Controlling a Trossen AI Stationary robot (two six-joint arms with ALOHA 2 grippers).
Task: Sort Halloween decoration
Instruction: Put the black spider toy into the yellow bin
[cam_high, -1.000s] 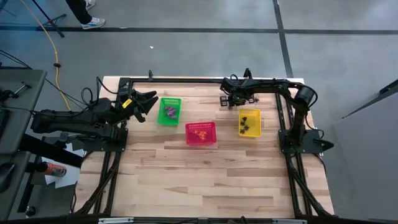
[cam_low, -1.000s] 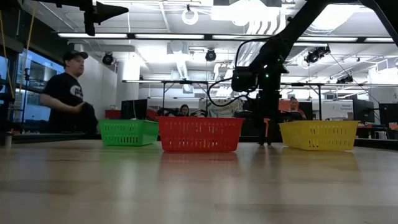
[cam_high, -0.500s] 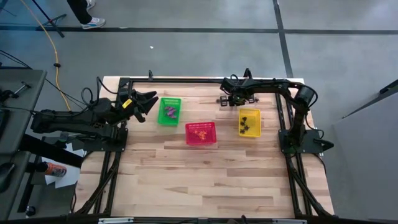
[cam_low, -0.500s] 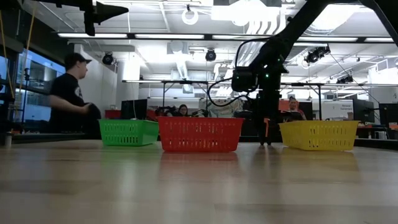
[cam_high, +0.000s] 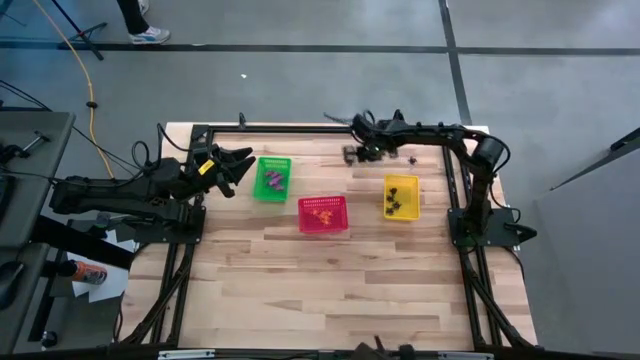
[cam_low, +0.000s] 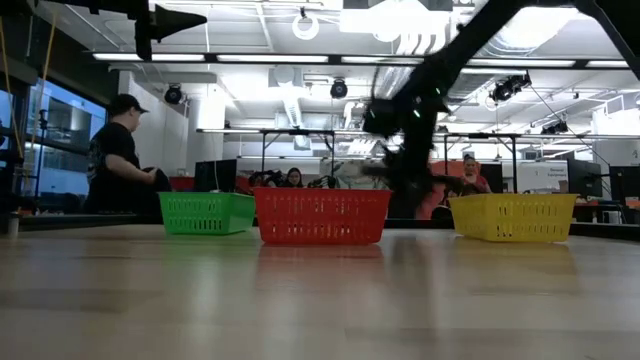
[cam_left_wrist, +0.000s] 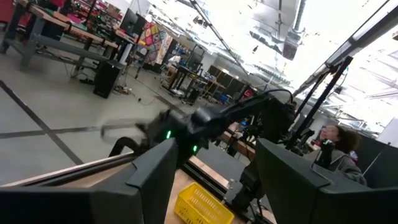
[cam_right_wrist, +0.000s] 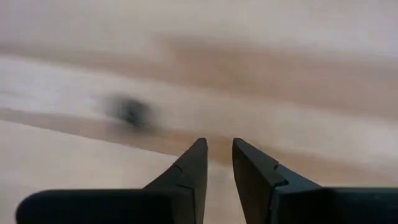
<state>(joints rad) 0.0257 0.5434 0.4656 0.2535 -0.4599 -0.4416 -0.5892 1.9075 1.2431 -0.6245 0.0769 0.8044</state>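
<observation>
Three baskets on the bench (cam_high: 330, 280) hold trinkets (cam_high: 273, 179). Right end effector (cam_right_wrist: 216, 149), fingers nearly together and empty, hangs near one black trinket (cam_right_wrist: 132, 111); left end effector (cam_high: 240, 165) waits, fingers apart.

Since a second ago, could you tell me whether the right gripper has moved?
Yes. In the high view the right gripper has swung left along the table's far edge, farther from the yellow basket and toward the green basket.

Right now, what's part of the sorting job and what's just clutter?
Job: purple trinkets in green basket; orange trinkets in red basket; black trinkets in yellow basket; loose dark piece, blurred.
Clutter: floor cable; can.
</observation>
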